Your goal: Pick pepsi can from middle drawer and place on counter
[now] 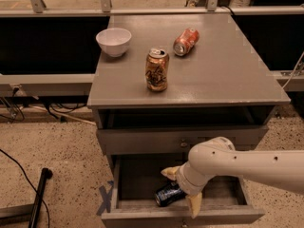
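The pepsi can (167, 194) lies on its side on the board bottom of the open middle drawer (128, 194), left of centre. My gripper (183, 190) reaches in from the right on a white arm. Its two yellowish fingers (169, 172) stand spread, one behind the can and one (194, 205) in front of it near the drawer's front board. The gripper is just right of the can and hides the can's right end. The grey counter (228, 65) spans the cabinet top above.
On the counter stand a white bowl (114, 41) at the back left and an upright gold-brown can (156, 70) near the middle, and an orange-red can (185, 41) lies on its side behind it. A black pole (40, 194) and blue tape (105, 196) lie on the floor left.
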Controlling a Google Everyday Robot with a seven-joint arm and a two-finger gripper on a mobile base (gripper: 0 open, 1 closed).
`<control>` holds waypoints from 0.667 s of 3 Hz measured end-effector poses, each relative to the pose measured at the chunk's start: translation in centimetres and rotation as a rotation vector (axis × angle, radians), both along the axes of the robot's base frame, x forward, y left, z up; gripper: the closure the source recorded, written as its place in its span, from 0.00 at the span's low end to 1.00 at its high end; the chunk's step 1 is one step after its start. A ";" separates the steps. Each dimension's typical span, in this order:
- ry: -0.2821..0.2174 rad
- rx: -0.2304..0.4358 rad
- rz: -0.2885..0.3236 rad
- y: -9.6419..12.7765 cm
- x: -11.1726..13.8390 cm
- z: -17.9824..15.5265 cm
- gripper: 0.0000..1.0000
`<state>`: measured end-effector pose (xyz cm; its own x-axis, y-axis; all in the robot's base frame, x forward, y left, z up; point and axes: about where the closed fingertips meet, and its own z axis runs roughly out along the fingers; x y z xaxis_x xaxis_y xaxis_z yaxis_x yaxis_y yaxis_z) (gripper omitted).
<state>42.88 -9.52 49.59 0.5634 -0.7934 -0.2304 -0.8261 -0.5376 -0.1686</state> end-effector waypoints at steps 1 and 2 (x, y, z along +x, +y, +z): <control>-0.049 0.017 0.052 0.5 0.7 -1.1 0.00; -0.086 0.011 0.096 1.0 1.8 -1.5 0.15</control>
<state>44.70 -8.50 48.10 0.6543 -0.7329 -0.1864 -0.7535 -0.6109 -0.2429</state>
